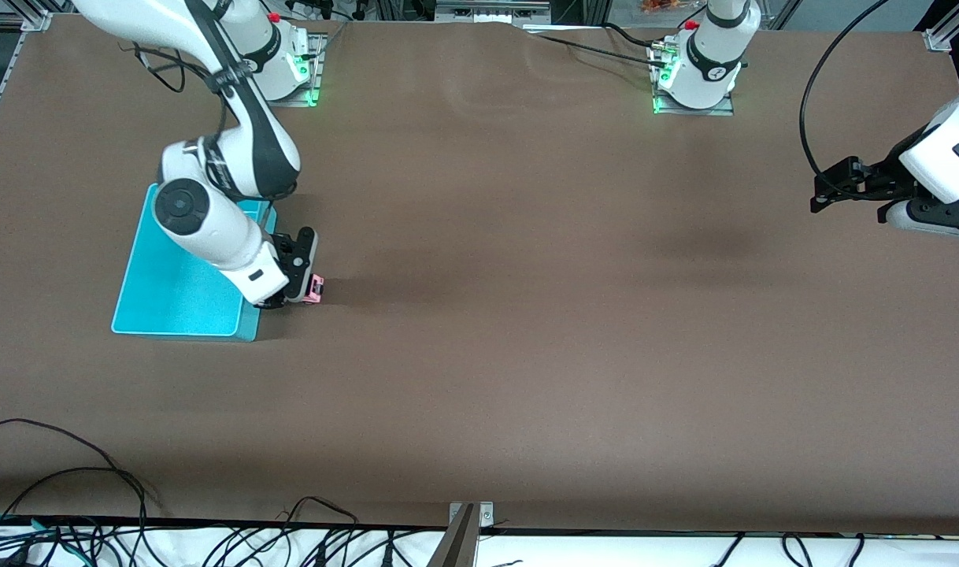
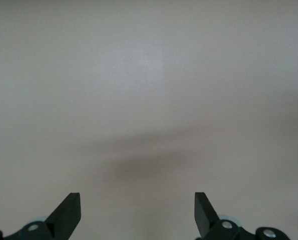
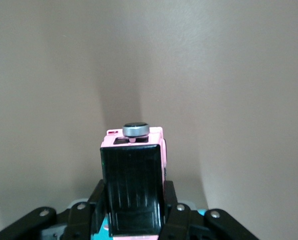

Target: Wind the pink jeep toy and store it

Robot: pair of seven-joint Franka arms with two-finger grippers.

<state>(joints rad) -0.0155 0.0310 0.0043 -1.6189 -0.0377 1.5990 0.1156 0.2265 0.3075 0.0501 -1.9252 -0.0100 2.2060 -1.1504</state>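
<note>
Brown table (image 1: 527, 315) bare apart from the cyan bin (image 1: 172, 291) at the right arm's end, taken as landmark; right gripper (image 1: 300, 293) raised just beside the bin's edge on the side toward the left arm, fingers clamped on the pink jeep toy (image 1: 316, 289), black roof toward the wrist camera; left gripper (image 1: 830, 189) waits well apart from the bin at the opposite end of the table, fingers spread, empty; judged step: jeep held well above the table, carrying to storage; next move calls for lifting it over the bin's rim and releasing inside.
</note>
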